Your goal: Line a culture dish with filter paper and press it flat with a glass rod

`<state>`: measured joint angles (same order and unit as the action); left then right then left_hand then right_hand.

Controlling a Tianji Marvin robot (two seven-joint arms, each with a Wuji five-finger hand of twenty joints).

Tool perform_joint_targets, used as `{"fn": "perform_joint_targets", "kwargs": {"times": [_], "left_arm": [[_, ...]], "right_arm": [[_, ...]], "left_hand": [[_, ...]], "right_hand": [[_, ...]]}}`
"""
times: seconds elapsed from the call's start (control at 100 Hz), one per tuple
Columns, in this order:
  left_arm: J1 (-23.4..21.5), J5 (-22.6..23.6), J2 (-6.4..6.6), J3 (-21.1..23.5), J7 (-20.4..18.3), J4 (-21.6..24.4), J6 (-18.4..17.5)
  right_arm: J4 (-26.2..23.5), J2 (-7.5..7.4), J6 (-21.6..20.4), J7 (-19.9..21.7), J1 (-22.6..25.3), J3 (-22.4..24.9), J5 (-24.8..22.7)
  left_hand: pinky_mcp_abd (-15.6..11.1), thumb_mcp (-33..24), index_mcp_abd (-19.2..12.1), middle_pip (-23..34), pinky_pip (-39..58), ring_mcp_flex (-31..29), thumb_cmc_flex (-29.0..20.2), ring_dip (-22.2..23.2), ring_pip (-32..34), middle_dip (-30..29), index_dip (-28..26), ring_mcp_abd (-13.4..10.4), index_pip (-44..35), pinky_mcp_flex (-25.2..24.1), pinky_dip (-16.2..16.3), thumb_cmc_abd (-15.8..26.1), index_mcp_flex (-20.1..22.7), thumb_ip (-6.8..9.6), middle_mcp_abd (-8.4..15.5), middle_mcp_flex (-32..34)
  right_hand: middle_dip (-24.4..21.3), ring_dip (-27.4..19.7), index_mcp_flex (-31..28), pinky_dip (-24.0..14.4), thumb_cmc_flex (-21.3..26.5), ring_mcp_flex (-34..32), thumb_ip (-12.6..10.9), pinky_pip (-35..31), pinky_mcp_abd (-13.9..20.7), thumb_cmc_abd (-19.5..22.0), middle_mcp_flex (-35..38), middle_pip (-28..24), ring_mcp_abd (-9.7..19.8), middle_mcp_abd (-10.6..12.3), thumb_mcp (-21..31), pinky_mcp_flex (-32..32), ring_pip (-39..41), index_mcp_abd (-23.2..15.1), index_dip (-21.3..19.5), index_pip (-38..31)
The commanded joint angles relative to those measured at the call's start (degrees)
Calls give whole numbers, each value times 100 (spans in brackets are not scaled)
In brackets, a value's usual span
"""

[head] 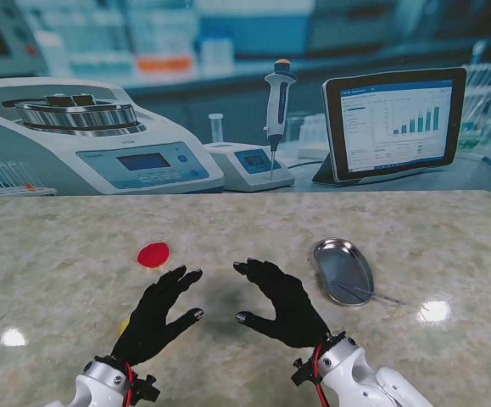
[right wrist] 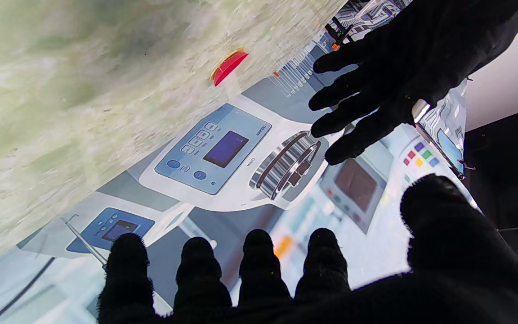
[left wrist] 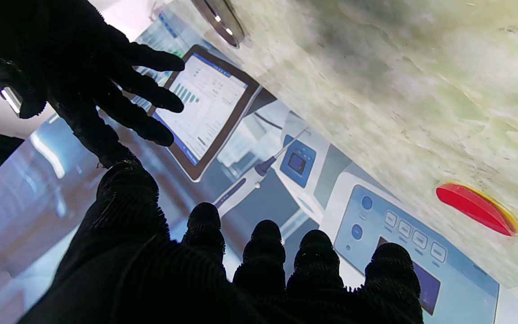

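Gleaming on the marbled tabletop [head: 75, 254], the shallow oval metal dish [head: 343, 270] is seen to the right, a thin glass rod [head: 365, 292] laid across its near rim; both black-gloved hands, left hand [head: 156, 315] and right hand [head: 283, 301], are held empty, fingers spread, a red disc [head: 153, 254] lying farther left

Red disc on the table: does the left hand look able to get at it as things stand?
Probably yes. The red disc lies flat just beyond the open left hand, with only bare table between them; the right hand is off to the side.
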<state>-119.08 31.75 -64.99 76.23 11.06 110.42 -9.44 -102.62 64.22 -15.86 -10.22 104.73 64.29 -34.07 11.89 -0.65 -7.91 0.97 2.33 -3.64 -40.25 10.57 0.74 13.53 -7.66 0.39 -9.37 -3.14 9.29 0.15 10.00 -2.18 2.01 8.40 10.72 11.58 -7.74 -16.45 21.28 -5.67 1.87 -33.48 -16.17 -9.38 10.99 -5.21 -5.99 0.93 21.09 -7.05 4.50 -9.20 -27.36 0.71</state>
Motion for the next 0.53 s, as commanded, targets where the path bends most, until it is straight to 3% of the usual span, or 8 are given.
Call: {"fn": "perform_joint_targets", "kwargs": {"times": [0.0,0.52], "left_arm": [[-57,24,5,3,-35,83,-8],[-72,21,17,17,-89,114,-59]], "right_arm": [[0,11,3,-1,56,-9,12],[21,39,-67,-135,45,-12,16]], "left_hand": [[-294,124,-136,-79,-327,133,-39,-117,-112,-5,-54,-238,-127,13,-279,191,-74,206,268,-150],[-311,127,-147,-81,-316,138,-44,-154,-117,3,-45,-233,-115,15,-368,202,-82,207,257,-151]], "right_hand": [[29,-33,-42,-81,-240,108,-32,123,182,113,-181,78,210,251,51,-91,-170,-209,95,79],[84,17,-36,-219,-277,85,-15,103,179,86,-161,9,197,255,131,-80,-92,-220,2,7]]}}
